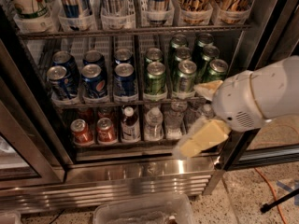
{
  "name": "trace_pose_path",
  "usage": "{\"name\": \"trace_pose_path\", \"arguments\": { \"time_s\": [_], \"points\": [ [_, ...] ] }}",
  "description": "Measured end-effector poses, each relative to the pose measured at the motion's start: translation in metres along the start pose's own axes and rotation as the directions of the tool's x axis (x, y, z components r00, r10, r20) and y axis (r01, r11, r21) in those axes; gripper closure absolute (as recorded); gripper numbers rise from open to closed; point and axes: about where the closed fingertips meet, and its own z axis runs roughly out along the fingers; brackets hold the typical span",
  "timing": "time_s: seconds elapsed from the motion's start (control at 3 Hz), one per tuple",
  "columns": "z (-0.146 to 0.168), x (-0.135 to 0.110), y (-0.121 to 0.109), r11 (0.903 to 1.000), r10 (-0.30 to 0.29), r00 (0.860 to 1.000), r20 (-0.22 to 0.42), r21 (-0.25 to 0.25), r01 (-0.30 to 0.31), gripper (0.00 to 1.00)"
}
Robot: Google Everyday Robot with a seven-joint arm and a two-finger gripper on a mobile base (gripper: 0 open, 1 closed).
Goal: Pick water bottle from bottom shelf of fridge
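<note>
Dim fridge [33, 125] shelves, glare on steel base [140, 185]; end effector [194, 124] brightly lit, lower right.

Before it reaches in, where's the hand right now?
Camera view, right side: the hand is at the right end of the bottom shelf, beside the water bottle, below the green cans.

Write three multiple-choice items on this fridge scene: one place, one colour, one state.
1. The gripper is: A at the bottom shelf's right end; B at the top shelf; C on the floor.
2. The middle shelf's left cans are: A red; B blue; C yellow.
3. The water bottle: A lies flat; B leans; C stands upright.
Key: 1A, it hangs at that shelf's right side; 2B, blue sides show; 3C, its cap points up.
</note>
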Motion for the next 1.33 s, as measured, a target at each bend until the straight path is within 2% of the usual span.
{"name": "trace_pose_path", "arguments": {
  "time_s": [0.33,0.67,1.0,1.33],
  "points": [
    [0.036,-0.002,0.02,0.9986,0.044,0.99,0.133,0.022,-0.047,0.0],
    [0.076,0.006,0.034,0.9938,0.085,0.963,0.255,0.048,-0.101,0.0],
    [0.106,0.004,0.037,0.9791,0.165,0.91,0.381,0.048,-0.198,0.0],
    [0.126,0.009,0.031,0.9573,0.242,0.857,0.455,0.032,-0.287,0.0]
  ]
}}
